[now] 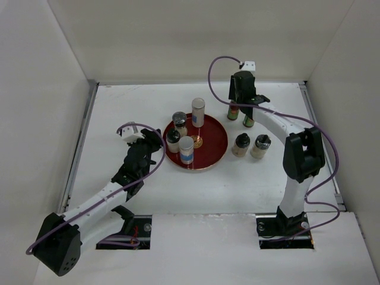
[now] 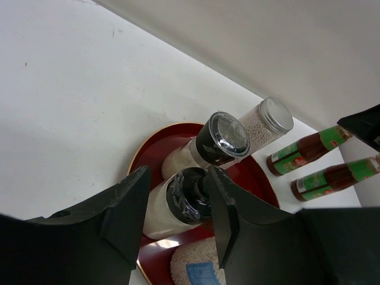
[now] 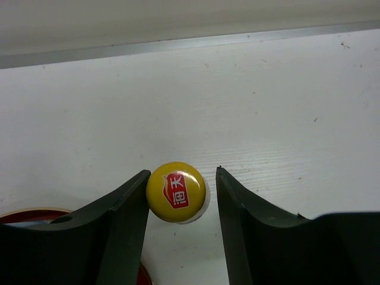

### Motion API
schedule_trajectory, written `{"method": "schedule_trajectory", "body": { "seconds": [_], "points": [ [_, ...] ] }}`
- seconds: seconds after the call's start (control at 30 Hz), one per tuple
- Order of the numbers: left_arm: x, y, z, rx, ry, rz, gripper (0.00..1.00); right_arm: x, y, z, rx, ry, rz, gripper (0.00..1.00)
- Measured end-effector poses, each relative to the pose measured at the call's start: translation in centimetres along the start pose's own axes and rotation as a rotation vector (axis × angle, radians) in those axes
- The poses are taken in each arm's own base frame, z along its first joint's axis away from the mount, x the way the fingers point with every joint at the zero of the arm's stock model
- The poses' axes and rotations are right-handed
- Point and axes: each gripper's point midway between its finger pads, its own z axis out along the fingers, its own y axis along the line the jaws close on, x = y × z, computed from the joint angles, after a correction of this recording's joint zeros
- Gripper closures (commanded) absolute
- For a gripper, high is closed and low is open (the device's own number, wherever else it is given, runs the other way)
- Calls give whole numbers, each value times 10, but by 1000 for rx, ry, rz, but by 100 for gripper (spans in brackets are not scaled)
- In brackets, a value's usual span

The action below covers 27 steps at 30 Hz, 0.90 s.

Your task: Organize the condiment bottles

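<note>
A round red tray (image 1: 215,138) holds a grey-capped shaker (image 1: 198,111), two black-capped shakers (image 1: 179,122) (image 1: 173,140) and a white blue-labelled jar (image 1: 186,149). Two more shakers (image 1: 241,144) (image 1: 260,146) stand on the table right of it. Two dark sauce bottles (image 1: 233,111) (image 1: 248,121) stand behind them. My right gripper (image 3: 182,173) is open around a yellow bottle cap (image 3: 176,192); the left finger touches it, the right finger stands apart. My left gripper (image 2: 176,178) is open at the tray's left rim, short of the near black-capped shaker (image 2: 178,205), with nothing between its fingers.
White walls close in the table at the back and sides, with a metal strip (image 3: 178,44) along the back edge. The left wrist view also shows the tray (image 2: 155,148), the white jar (image 2: 196,267), the grey-capped shaker (image 2: 267,122) and both sauce bottles (image 2: 306,148).
</note>
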Motion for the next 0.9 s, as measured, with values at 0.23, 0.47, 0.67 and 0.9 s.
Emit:
{"method": "schedule_trajectory", "body": {
  "seconds": [0.23,0.47,0.67,0.9],
  "points": [
    [5,0,1,4,16,2,58,-3,3,2,-15,-14,1,68],
    [9,1,3,1,26,8,54,-5,4,2,-19,-25,1,72],
    [6,2,4,-1,16,2,39,-8,3,-25,-38,-38,-10,73],
    [8,6,3,-8,15,3,37,-34,33,-103,-162,-144,2,73]
  ]
}}
